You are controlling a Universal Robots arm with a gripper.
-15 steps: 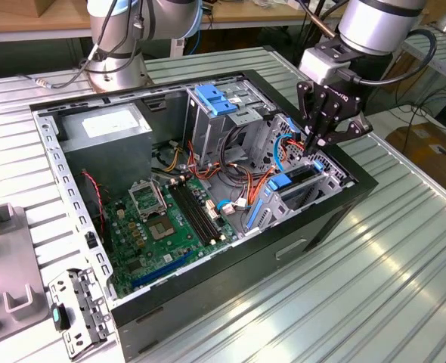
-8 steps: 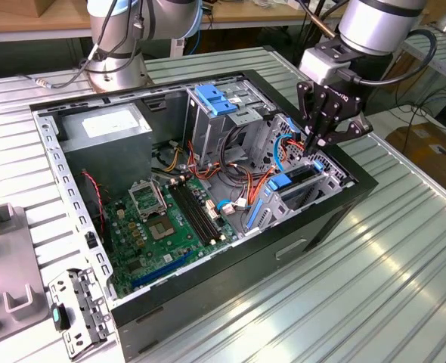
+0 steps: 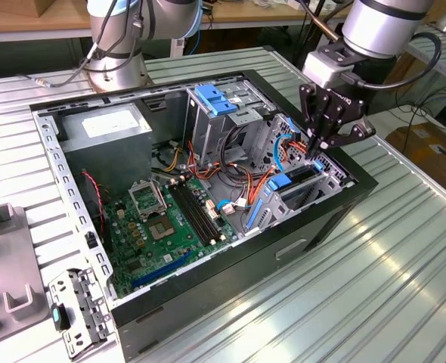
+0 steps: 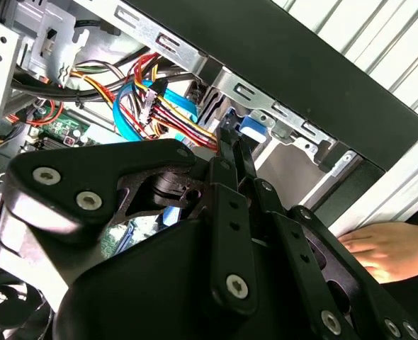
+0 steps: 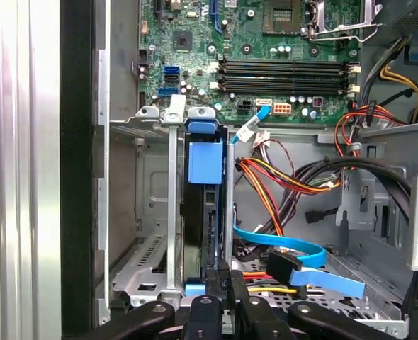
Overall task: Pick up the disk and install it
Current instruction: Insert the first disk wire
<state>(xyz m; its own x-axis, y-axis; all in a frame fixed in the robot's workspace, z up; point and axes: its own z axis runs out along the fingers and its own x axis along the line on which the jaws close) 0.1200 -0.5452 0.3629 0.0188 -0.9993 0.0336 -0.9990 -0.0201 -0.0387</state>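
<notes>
The disk [image 3: 295, 181] stands on edge in the metal bay [image 3: 332, 181] at the front corner of the open computer case, on the exterior view's right. Its dark body [image 5: 197, 219] and blue rail [image 5: 204, 161] sit between the bay's plates in the first wrist view. My gripper [image 3: 316, 155] hangs straight over that bay. Its two thin fingers are nearly shut, with their tips at the disk's upper end next to a blue tab [image 4: 253, 126]. The disk's upper edge is between the fingers [image 4: 227, 152]. In the first wrist view the gripper [image 5: 223, 273] rests against the disk's edge.
Inside the case are a green motherboard [image 3: 166, 219], a grey power supply [image 3: 106, 125], a taller drive cage with a blue latch [image 3: 215, 98], and red, orange and blue cables [image 5: 280, 184] close to the bay. A person's hand [image 4: 379, 248] rests just outside the case wall.
</notes>
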